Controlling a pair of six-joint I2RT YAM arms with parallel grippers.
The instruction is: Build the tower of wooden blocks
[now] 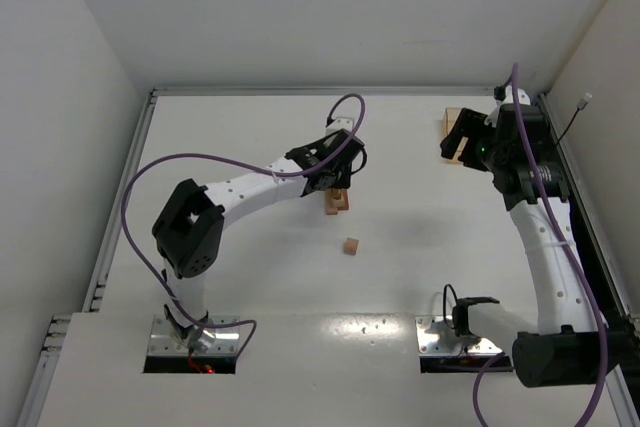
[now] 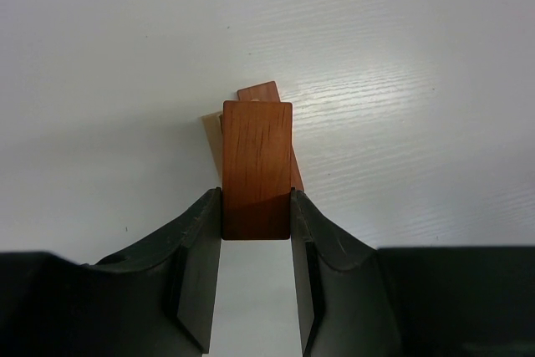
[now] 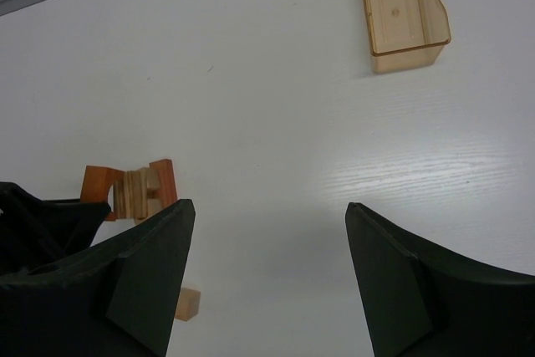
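We saw left jaws clenched on reddish bar (image 2: 257, 160), poised over tower (image 1: 337, 201) at middle of surface (image 1: 420, 197); right jaws spread, empty, far right. We judged bar skewed to pile: off-centre release could topple stack.

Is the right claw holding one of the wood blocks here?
No, the right wrist view shows the right claw open, with only bare table between its fingers.
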